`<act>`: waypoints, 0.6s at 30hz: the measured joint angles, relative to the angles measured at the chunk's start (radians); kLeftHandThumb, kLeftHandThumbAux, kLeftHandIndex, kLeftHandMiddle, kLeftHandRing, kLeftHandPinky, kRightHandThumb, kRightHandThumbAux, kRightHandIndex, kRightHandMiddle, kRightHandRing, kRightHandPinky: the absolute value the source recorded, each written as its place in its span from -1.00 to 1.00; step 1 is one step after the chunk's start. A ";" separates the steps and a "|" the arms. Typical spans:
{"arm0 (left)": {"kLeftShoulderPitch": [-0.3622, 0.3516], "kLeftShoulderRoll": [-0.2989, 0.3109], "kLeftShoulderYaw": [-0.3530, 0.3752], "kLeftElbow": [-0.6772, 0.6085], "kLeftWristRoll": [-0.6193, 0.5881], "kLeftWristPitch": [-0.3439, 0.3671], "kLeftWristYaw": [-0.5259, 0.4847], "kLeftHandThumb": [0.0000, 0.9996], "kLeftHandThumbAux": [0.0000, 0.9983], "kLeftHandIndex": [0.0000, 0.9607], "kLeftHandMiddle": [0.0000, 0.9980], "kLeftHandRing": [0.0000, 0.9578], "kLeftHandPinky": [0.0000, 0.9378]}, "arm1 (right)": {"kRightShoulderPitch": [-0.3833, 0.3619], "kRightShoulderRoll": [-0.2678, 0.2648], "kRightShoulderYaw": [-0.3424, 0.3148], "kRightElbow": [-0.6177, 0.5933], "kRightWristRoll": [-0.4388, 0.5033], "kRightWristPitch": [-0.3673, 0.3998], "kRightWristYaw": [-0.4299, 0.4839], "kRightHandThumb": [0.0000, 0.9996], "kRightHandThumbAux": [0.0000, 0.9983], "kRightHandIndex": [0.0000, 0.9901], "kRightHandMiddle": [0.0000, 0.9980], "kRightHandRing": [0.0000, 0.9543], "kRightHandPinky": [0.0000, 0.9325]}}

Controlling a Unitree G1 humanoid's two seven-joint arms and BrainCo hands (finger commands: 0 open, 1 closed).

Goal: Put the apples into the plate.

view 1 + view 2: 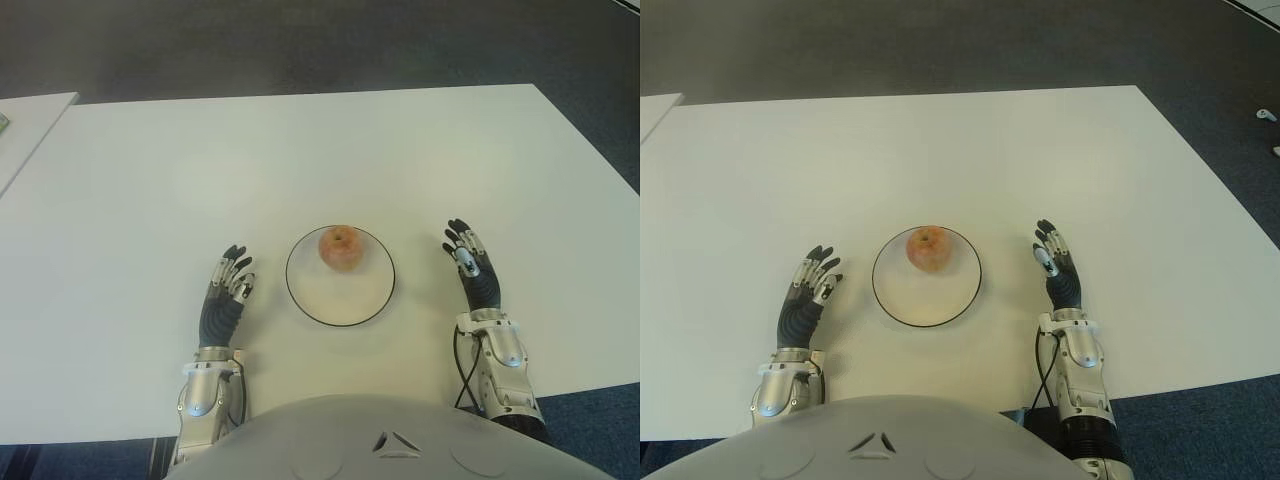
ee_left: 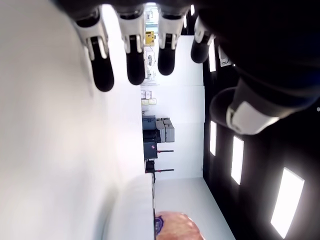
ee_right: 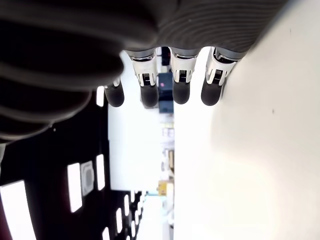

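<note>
A red-yellow apple (image 1: 342, 247) sits in the far part of a white plate with a dark rim (image 1: 300, 300) near the front middle of the white table (image 1: 300, 160). My left hand (image 1: 228, 283) shows to the left of the plate, fingers stretched out and holding nothing. My right hand (image 1: 468, 257) shows to the right of the plate, fingers also straight and empty. The left wrist view catches the apple (image 2: 175, 227) at its edge beyond the fingers (image 2: 135, 55). The right wrist view shows only straight fingers (image 3: 177, 80) over bare table.
Another white table's corner (image 1: 30, 125) shows at the far left. Dark carpet (image 1: 300, 45) lies beyond the table's far edge and at the right. My torso (image 1: 390, 440) fills the near edge of the eye views.
</note>
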 measured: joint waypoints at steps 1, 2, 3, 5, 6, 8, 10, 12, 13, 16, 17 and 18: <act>0.000 0.000 0.000 0.000 -0.003 0.000 0.000 -0.77 0.10 -0.80 -0.73 -0.64 -0.48 | -0.006 0.002 0.000 0.008 -0.001 -0.007 0.005 -0.69 -0.20 -0.88 -0.92 -1.00 -1.00; 0.000 0.001 0.001 0.000 -0.004 -0.001 0.000 -0.77 0.11 -0.80 -0.73 -0.64 -0.49 | -0.015 0.003 0.000 0.020 0.000 -0.016 0.011 -0.68 -0.19 -0.86 -0.91 -1.00 -1.00; -0.001 0.001 0.001 0.000 -0.005 -0.002 0.000 -0.77 0.11 -0.80 -0.73 -0.64 -0.49 | -0.027 0.005 -0.001 0.036 0.000 -0.027 0.019 -0.67 -0.19 -0.85 -0.90 -1.00 -1.00; -0.001 0.002 0.001 0.000 -0.005 -0.004 0.000 -0.77 0.12 -0.80 -0.72 -0.63 -0.48 | -0.047 0.005 -0.003 0.062 0.003 -0.045 0.031 -0.66 -0.18 -0.84 -0.90 -1.00 -1.00; -0.001 0.002 0.001 0.000 -0.006 -0.004 0.000 -0.78 0.13 -0.80 -0.72 -0.62 -0.48 | -0.057 0.006 -0.005 0.075 0.006 -0.051 0.039 -0.66 -0.18 -0.84 -0.89 -1.00 -1.00; -0.001 0.002 0.001 0.001 -0.006 -0.004 0.000 -0.78 0.14 -0.79 -0.71 -0.61 -0.47 | -0.074 0.009 -0.006 0.095 0.014 -0.058 0.053 -0.66 -0.16 -0.85 -0.90 -1.00 -1.00; 0.000 0.002 0.001 0.001 -0.006 -0.004 0.000 -0.78 0.14 -0.79 -0.70 -0.61 -0.47 | -0.083 0.012 -0.007 0.106 0.017 -0.061 0.064 -0.67 -0.15 -0.86 -0.90 -1.00 -1.00; 0.000 0.002 0.002 0.001 -0.007 -0.004 0.000 -0.78 0.14 -0.79 -0.70 -0.60 -0.47 | -0.089 0.015 -0.007 0.113 0.018 -0.062 0.072 -0.68 -0.14 -0.87 -0.90 -1.00 -1.00; 0.001 0.003 0.002 0.001 -0.009 -0.003 0.000 -0.79 0.14 -0.79 -0.70 -0.61 -0.48 | -0.090 0.016 -0.007 0.115 0.018 -0.063 0.074 -0.68 -0.13 -0.88 -0.90 -1.00 -1.00; 0.001 0.003 0.002 -0.001 -0.013 0.000 0.000 -0.79 0.14 -0.78 -0.70 -0.61 -0.49 | -0.092 0.019 -0.007 0.117 0.018 -0.063 0.074 -0.68 -0.12 -0.89 -0.91 -1.00 -1.00; 0.002 0.004 0.002 -0.002 -0.014 0.001 0.000 -0.79 0.14 -0.78 -0.70 -0.61 -0.49 | -0.092 0.020 -0.007 0.117 0.018 -0.063 0.074 -0.69 -0.11 -0.89 -0.91 -1.00 -1.00; 0.002 0.004 0.001 -0.003 -0.014 0.001 0.000 -0.78 0.14 -0.78 -0.69 -0.60 -0.49 | -0.093 0.022 -0.007 0.117 0.017 -0.063 0.074 -0.69 -0.11 -0.89 -0.91 -1.00 -1.00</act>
